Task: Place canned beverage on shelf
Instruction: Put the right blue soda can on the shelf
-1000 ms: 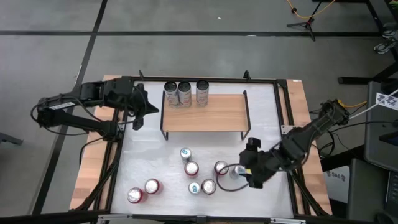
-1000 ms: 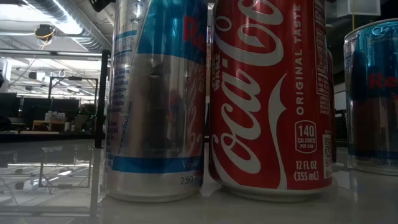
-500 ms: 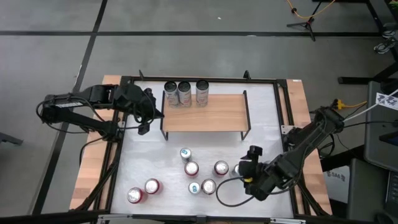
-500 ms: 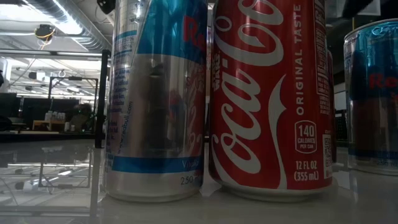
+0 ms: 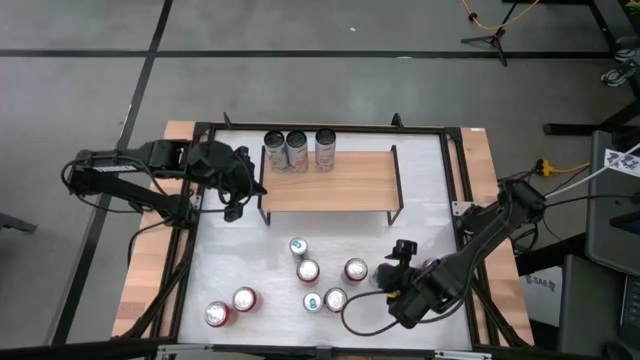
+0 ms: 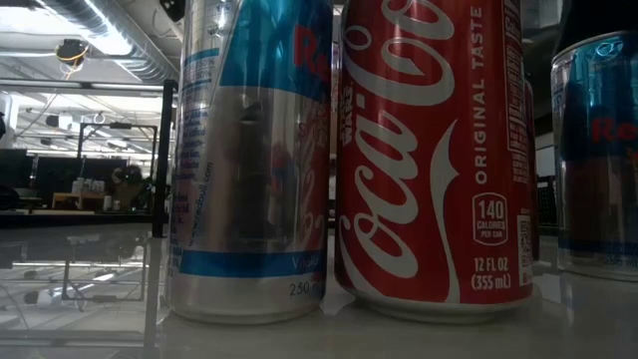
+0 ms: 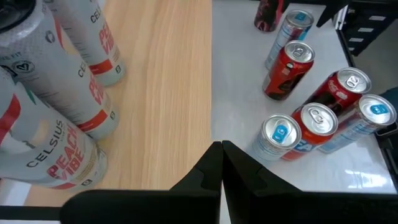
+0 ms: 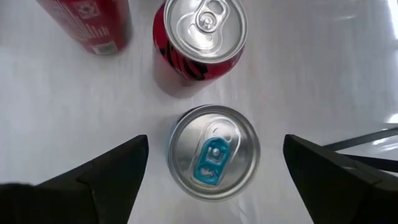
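Right gripper (image 8: 211, 180), fingers wide apart, hangs over a blue-tabbed can (image 8: 214, 152) standing on the table (image 5: 430, 190), the shelf (image 5: 328, 181) lying toward eleven o'clock (three cans along its far edge); left gripper (image 5: 238, 185), fingers together, waits at the shelf's nine o'clock end.

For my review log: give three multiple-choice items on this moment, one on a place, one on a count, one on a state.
1. Where is the right gripper?
A. over the shelf
B. above a blue-tab can
C. off the table

2. How many cans stand on the shelf?
A. one
B. three
C. six

3. How are the left gripper's fingers?
A. shut
B. wide open
C. holding a can

Key: B, the right wrist view looks down on the blue-tab can between open fingers; B, three cans line its back edge; A, the fingers meet with nothing between.
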